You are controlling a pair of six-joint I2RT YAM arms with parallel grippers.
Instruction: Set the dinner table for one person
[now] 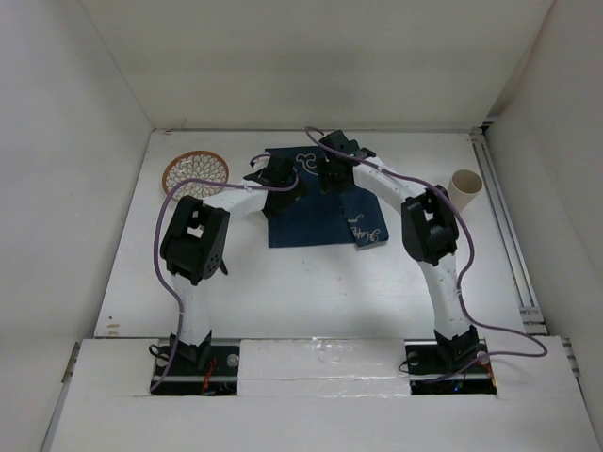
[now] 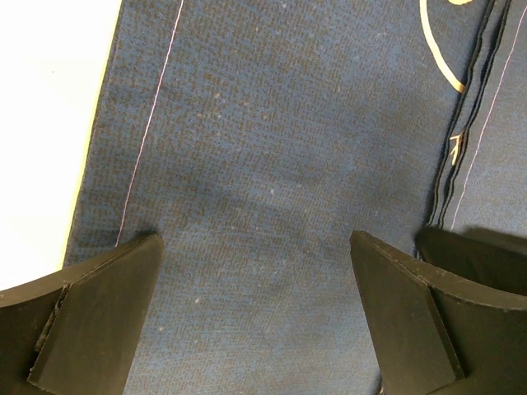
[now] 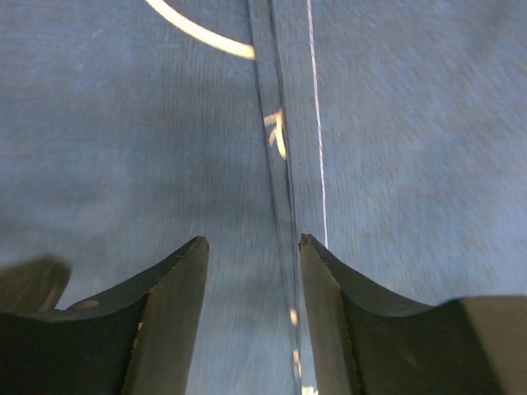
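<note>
The dinner table lies white and flat under everything, running from the arm bases to the far wall, and the navy placemat sits at its far middle with both arms reaching over it. The cloth looks doubled over, so we judge the step in hand to be opening it out flat. The left gripper hangs low over the cloth near its left border, jaws spread wide and holding nothing. The right gripper has its jaws parted more narrowly, and they straddle a fold edge without pinching it. To do this well, we should sink the right fingers until only the top layer lies between them, then close. The left should press down on the lower layer as an anchor while the right draws the flap over. We should keep the pull low and slow, away from the cup at the right and the woven disc at the far left.
</note>
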